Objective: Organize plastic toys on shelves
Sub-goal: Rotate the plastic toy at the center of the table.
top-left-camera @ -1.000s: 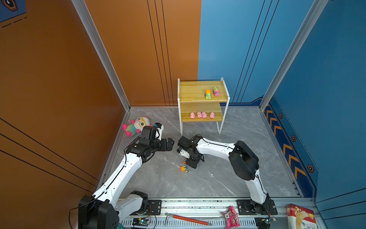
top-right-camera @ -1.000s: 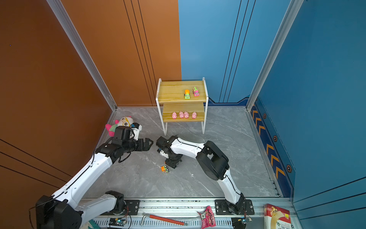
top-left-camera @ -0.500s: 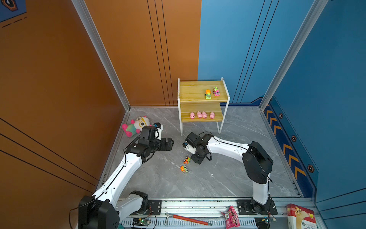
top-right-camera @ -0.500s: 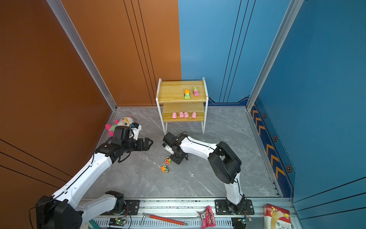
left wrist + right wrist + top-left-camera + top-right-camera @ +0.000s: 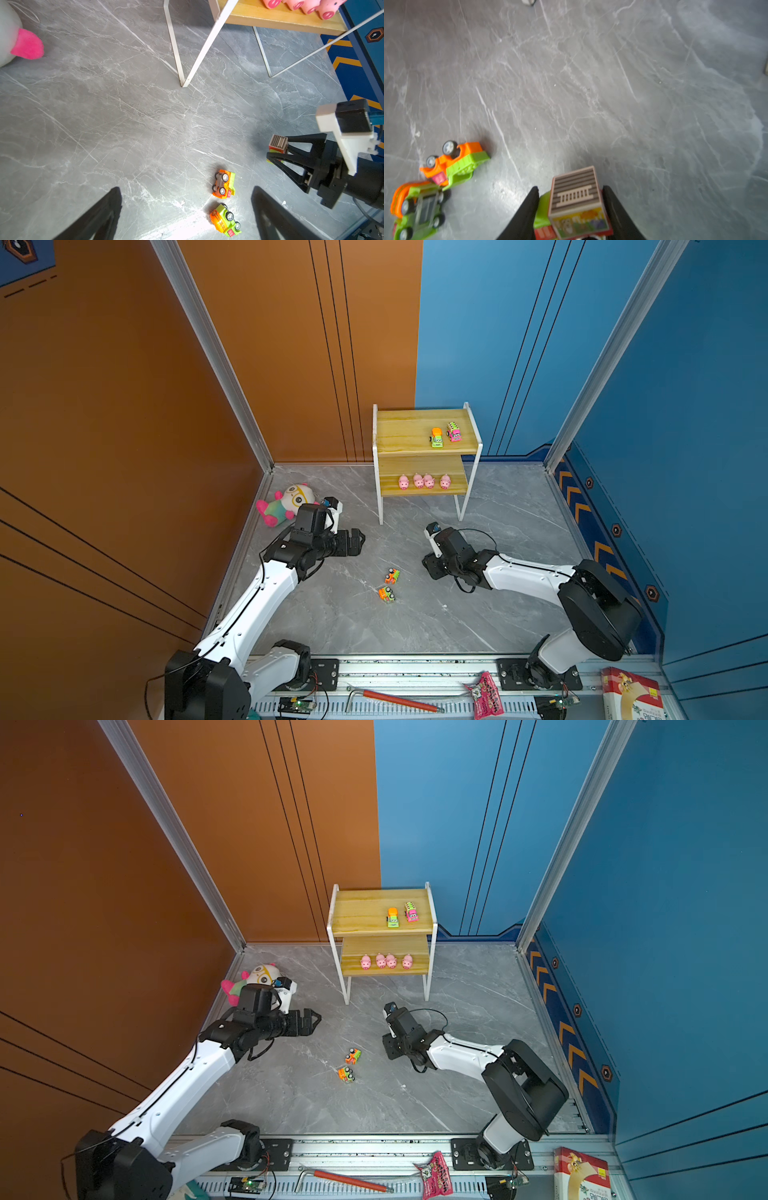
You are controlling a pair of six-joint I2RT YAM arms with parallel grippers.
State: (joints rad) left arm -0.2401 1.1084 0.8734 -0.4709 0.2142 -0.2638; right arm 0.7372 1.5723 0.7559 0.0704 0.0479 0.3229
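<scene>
The shelves (image 5: 405,435) stand at the back wall. Two toy trucks (image 5: 436,437) sit on the top board, and several pink pigs (image 5: 423,481) line the lower board. Two orange-and-green trucks (image 5: 392,576) (image 5: 386,594) lie tipped over on the grey floor. To their right, my right gripper (image 5: 570,187) is shut on a green-and-red truck (image 5: 576,199) with a grey striped box top, held just above the floor; that truck (image 5: 278,143) also shows in the left wrist view. My left gripper (image 5: 186,189) hovers open and empty, left of the floor trucks.
A plush doll (image 5: 286,502) lies by the orange wall behind my left arm. The rack's thin white legs (image 5: 176,52) stand close ahead of the left gripper. A red-handled hex key (image 5: 395,699), a snack packet (image 5: 486,695) and a box (image 5: 631,695) lie along the front rail.
My right gripper has closed on the box-topped truck and carried it to the right, away from the two trucks on the floor. The left arm has stayed still.
</scene>
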